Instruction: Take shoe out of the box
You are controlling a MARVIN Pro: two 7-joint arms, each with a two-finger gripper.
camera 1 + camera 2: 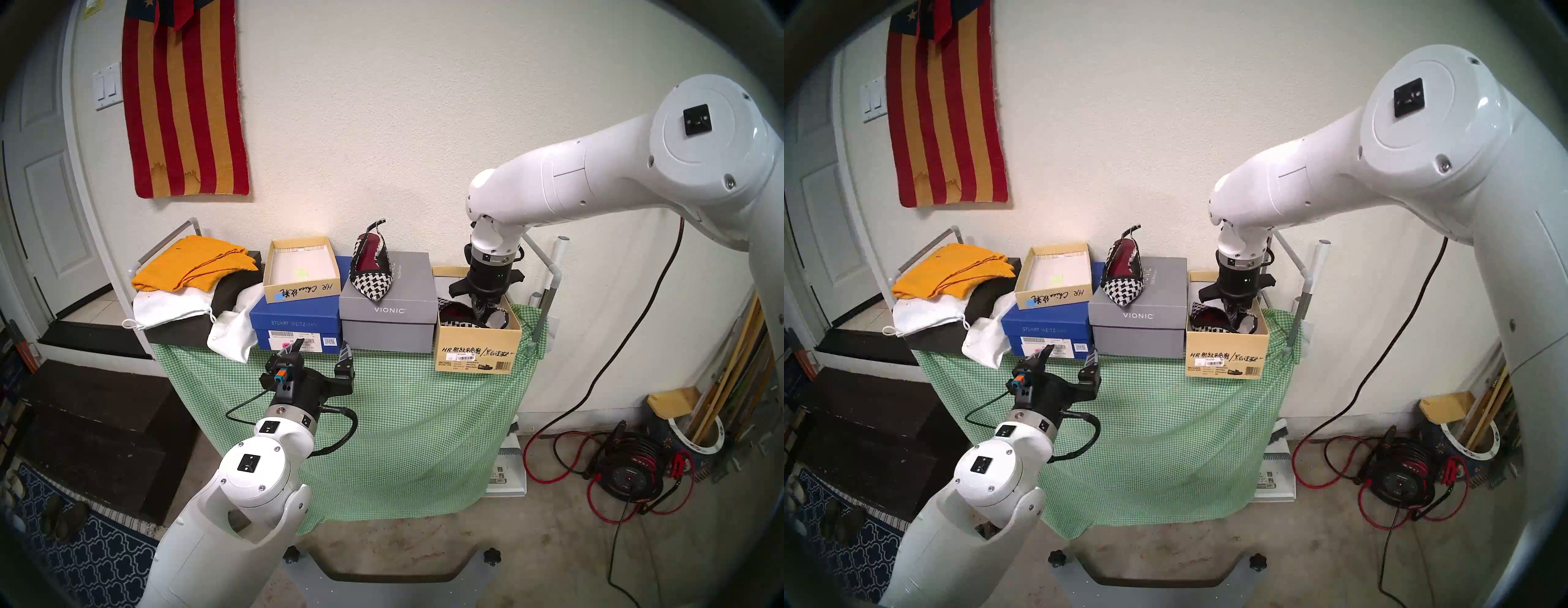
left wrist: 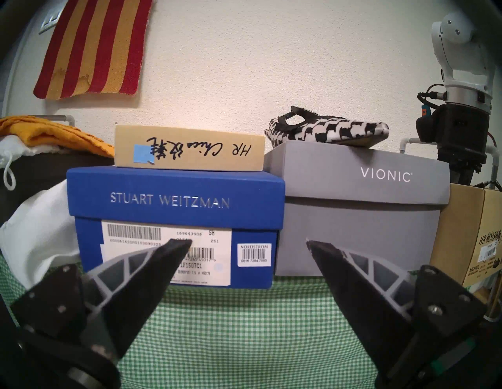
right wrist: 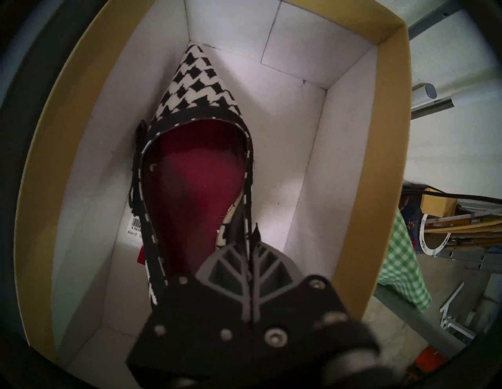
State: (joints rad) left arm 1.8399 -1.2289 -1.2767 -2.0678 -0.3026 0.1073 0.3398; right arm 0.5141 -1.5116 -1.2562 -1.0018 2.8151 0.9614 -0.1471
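Right pincer [image 3: 251,244] clamped on the houndstooth shoe [image 3: 195,114] inside the "HR"-marked box [image 1: 477,346], beside the VIONIC box [image 1: 388,316].

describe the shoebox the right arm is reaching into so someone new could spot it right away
On the green checked tablecloth, look at the row of boxes against the wall and go to its right end, just past the grey VIONIC box. The open tan box there has the right gripper down inside it, shut on a houndstooth shoe. Unlike the shallower tan box on the blue one, it bears a barcode label with a shoe picture.
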